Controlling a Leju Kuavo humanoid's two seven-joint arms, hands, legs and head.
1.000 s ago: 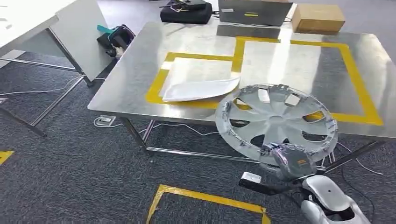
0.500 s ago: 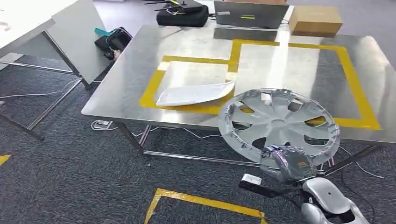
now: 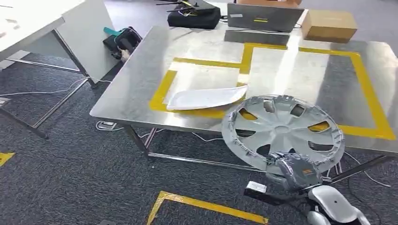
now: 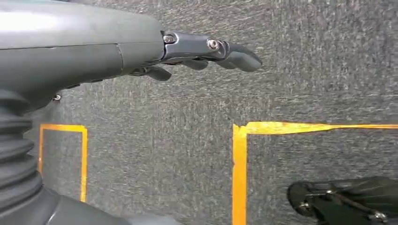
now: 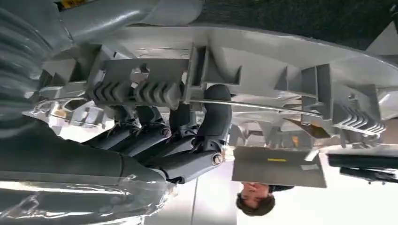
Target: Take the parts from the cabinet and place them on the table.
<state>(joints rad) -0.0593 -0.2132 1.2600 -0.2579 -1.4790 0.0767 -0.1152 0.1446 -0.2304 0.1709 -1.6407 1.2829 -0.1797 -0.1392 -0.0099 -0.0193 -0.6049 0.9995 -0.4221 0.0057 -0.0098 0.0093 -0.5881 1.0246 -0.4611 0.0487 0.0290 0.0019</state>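
Note:
A silver wheel cover [image 3: 282, 133] is held up in front of the steel table's [image 3: 202, 51] near edge, over the floor. My right hand [image 3: 294, 169] grips its lower rim. The right wrist view shows the hand's dark fingers [image 5: 206, 126] curled through the ribbed back of the wheel cover [image 5: 281, 70]. A white curved panel [image 3: 206, 98] lies on the table inside the left yellow-taped box. My left hand [image 4: 206, 51] hangs over grey carpet, fingers stretched out, holding nothing.
Yellow tape marks two boxes on the table. A laptop [image 3: 263, 17], a cardboard box [image 3: 329, 25] and a black bag [image 3: 193, 16] sit at its far side. A white desk [image 3: 42, 23] stands at left. Yellow tape [image 3: 206, 206] marks the carpet below. A person [image 5: 256, 202] is beyond the table.
The whole view has shifted a little, so the camera has moved. The wheel cover stays in my right hand, now slightly lower in the picture against the table edge.

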